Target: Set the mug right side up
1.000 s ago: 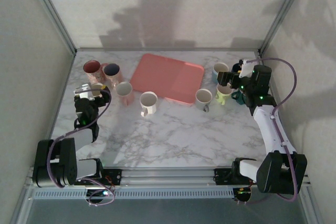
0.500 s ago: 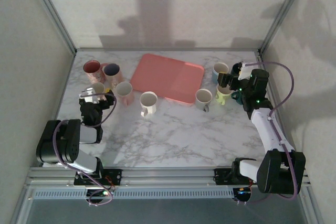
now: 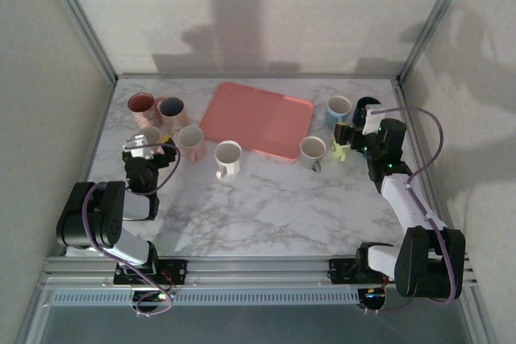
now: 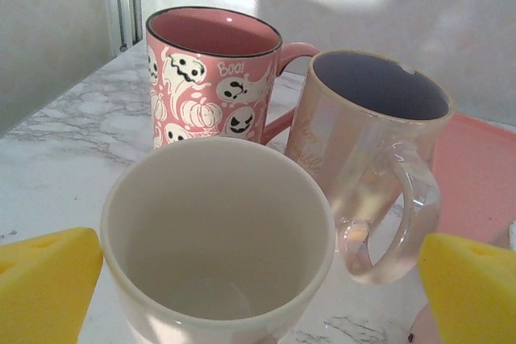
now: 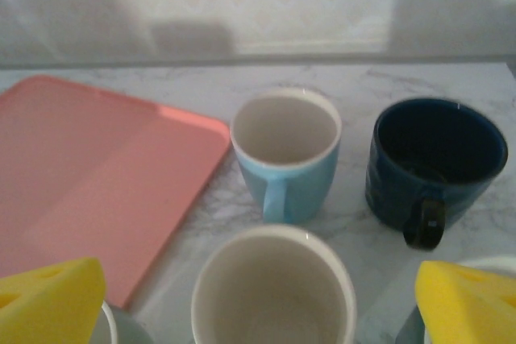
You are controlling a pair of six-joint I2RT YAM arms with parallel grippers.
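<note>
Every mug I see stands with its mouth up. In the left wrist view a white mug point(image 4: 218, 239) sits between the yellow pads of my left gripper point(image 4: 258, 283), which is open around it without pinching. Behind it stand a pink ghost-print mug point(image 4: 211, 78) and a pearly mug point(image 4: 375, 138). My right gripper point(image 5: 274, 300) is open too, with a cream-lined mug point(image 5: 274, 292) between its pads. From above, the left gripper point(image 3: 150, 145) is at the left mug cluster and the right gripper point(image 3: 347, 136) is over the yellow-green mug point(image 3: 342, 149).
A pink tray point(image 3: 256, 118) lies at the back centre. A light blue mug point(image 5: 286, 155) and a dark blue mug point(image 5: 435, 167) stand behind the right gripper. A pink mug point(image 3: 191, 141), a white mug point(image 3: 228, 155) and a grey mug point(image 3: 313, 149) line the tray's front edge.
The left arm has shifted only slightly, staying around the white mug. The right gripper has drawn back from over the dark blue mug, uncovering it, and dropped to the yellow-green mug.
</note>
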